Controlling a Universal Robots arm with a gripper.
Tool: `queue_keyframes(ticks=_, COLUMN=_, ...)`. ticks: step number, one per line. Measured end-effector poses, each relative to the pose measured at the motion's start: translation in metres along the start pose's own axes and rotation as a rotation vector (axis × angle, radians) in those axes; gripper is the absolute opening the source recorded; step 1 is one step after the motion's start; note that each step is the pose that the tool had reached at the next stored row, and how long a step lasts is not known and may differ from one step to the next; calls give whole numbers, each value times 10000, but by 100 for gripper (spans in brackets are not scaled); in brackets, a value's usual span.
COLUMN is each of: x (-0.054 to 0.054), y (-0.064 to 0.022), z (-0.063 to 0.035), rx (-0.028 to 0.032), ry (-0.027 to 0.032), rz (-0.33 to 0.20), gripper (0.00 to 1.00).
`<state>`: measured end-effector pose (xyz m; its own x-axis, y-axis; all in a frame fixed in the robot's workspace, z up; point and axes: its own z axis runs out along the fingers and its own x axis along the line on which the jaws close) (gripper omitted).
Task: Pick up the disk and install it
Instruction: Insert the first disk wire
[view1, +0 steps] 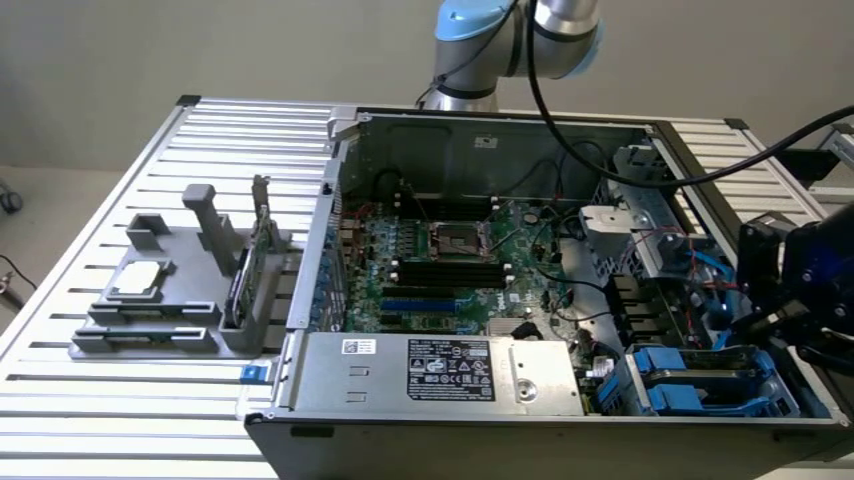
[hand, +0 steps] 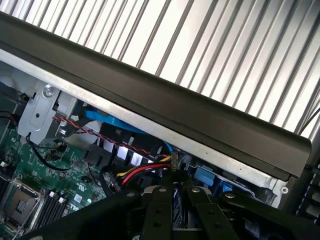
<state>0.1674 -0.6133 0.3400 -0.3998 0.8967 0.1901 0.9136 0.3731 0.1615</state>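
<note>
A bench (view1: 80, 400) of ribbed silver metal slats is spread beneath and around the pincer (hand: 177, 192). A plain, pale beige wall (view1: 200, 50) is seen far behind the pincer. Pale floor (view1: 40, 195) is glimpsed past the bench's edge, well apart from the pincer. Everything is unevenly lit.

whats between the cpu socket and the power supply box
In the exterior view, long black slots and then blue slots on the motherboard lie between them.

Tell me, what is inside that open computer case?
A green motherboard, a silver power supply and blue drive carriers. The robot's black tool covers part of the drive corner.
</note>
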Motion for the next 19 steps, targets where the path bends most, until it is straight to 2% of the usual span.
queue_keyframes(ticks=2, x=2, y=-12, z=-18, rx=-2, ry=39, rz=50, gripper=16)
queue_keyframes(ticks=5, x=8, y=-29, z=-27, rx=-29, ry=58, rz=153, gripper=16)
queue_keyframes(ticks=9, x=18, y=-58, z=-37, rx=-59, ry=51, rz=284, gripper=16)
queue_keyframes(ticks=16, x=34, y=-180, z=-55, rx=-83, ry=60, rz=352, gripper=16)
queue_keyframes(ticks=19, x=41, y=-204, z=-57, rx=-106, ry=43, rz=471, gripper=16)
